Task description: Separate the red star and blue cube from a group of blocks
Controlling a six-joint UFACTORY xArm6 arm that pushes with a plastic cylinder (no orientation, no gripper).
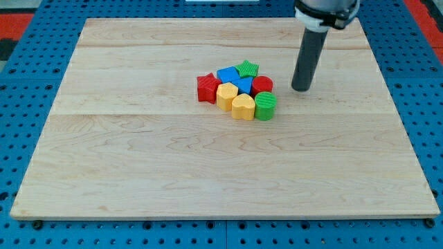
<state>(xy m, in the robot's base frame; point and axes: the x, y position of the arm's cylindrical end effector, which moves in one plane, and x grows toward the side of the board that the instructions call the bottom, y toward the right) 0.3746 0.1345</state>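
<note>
A tight cluster of blocks sits a little above the middle of the wooden board [138,152]. The red star [207,88] is at the cluster's left end. The blue cube [227,75] is at its top, touching the green star [248,68]. A smaller blue block [244,84] lies in the cluster's middle. A red round block [262,85] is at the right. A yellow block [226,95], a yellow heart [243,107] and a green round block [265,106] line the bottom. My tip [300,89] rests on the board just right of the red round block, apart from it.
The board lies on a blue pegboard [28,117] that surrounds it on all sides. The arm's body [325,10] enters from the view's top right.
</note>
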